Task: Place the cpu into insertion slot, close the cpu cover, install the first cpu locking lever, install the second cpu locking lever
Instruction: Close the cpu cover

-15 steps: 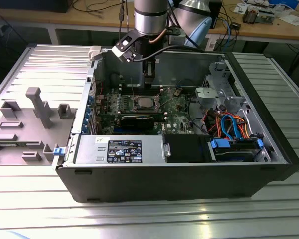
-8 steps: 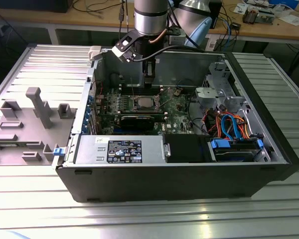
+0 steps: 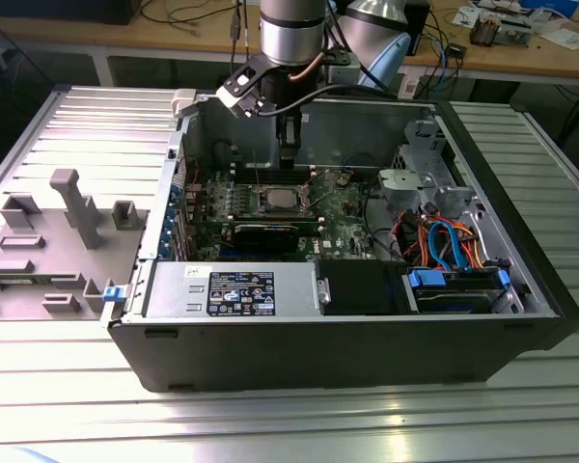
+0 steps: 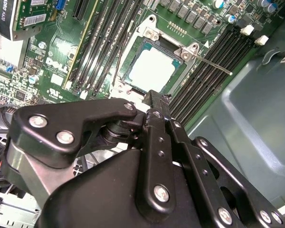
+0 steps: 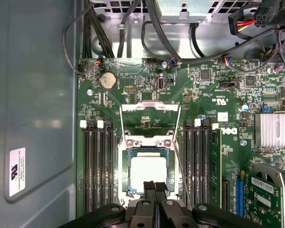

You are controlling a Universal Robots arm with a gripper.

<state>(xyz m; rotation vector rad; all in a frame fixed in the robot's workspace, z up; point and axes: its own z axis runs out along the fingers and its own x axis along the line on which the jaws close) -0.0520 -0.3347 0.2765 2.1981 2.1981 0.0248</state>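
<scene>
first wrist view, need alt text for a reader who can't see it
The cpu sits in the insertion slot on a green motherboard, with the cpu cover swung open. The black pincer, tips shut together and empty, is at the chip's edge opposite the cover.

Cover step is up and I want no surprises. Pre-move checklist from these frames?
1. cpu in slot: ok, lies flat inside the rim.
2. cpu down at every corner: cannot tell, the fingertips hide one edge.
3. Cover shut: not ok, lies open beyond the slot.
4. Lever latched: not ok, sticks out free.
5. Gripper empty: ok, shut on nothing at the slot's edge.
</scene>
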